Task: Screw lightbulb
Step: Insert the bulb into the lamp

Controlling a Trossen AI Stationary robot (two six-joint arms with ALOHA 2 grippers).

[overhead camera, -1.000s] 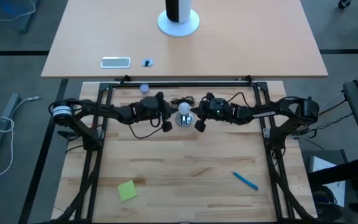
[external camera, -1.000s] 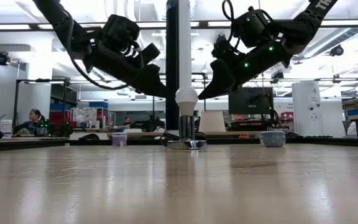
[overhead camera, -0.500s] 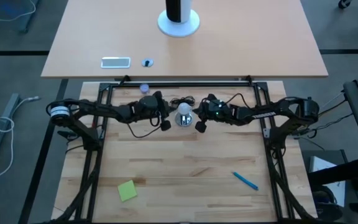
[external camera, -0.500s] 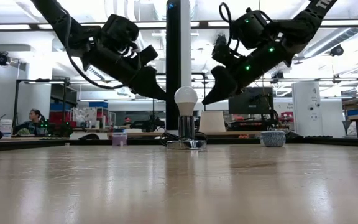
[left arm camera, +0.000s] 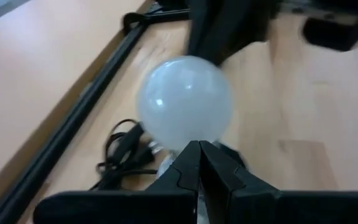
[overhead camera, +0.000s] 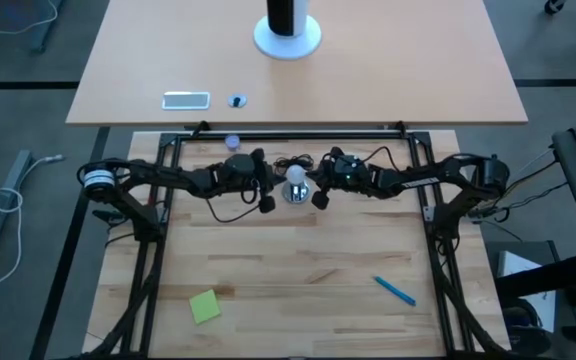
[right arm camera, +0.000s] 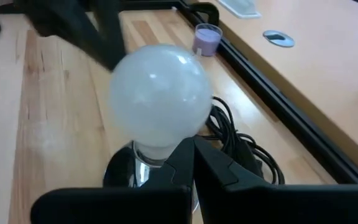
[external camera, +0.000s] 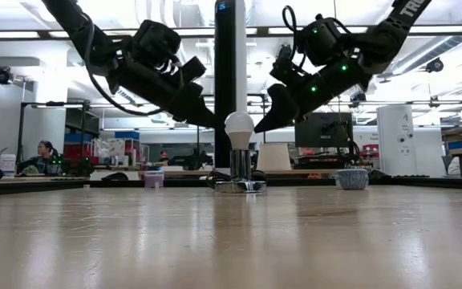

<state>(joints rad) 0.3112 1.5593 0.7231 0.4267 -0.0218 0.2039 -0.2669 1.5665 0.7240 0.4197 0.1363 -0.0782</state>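
Note:
The white frosted lightbulb [overhead camera: 295,177] stands upright, its base in the shiny silver socket [overhead camera: 295,193] near the table's far middle; it also shows in the low view [external camera: 239,128]. My left gripper [overhead camera: 266,203] hovers just left of the bulb with its fingers shut [left arm camera: 199,158]. My right gripper [overhead camera: 318,199] hovers just right of it, also shut [right arm camera: 193,152]. Both are raised to about bulb height [external camera: 207,120] [external camera: 260,126]. Both wrist views show the bulb [left arm camera: 185,102] [right arm camera: 160,99] just beyond the fingertips, with no contact showing.
The socket's black cord [right arm camera: 241,143] lies coiled behind it by the black frame rail [overhead camera: 298,135]. A small purple cup [overhead camera: 233,142] stands at the far edge. A green sticky note [overhead camera: 204,306] and a blue pen [overhead camera: 394,290] lie near the front.
My right gripper has shifted a little toward the table's left edge, closer to the bulb, staying shut. The bulb and socket have stayed in place.

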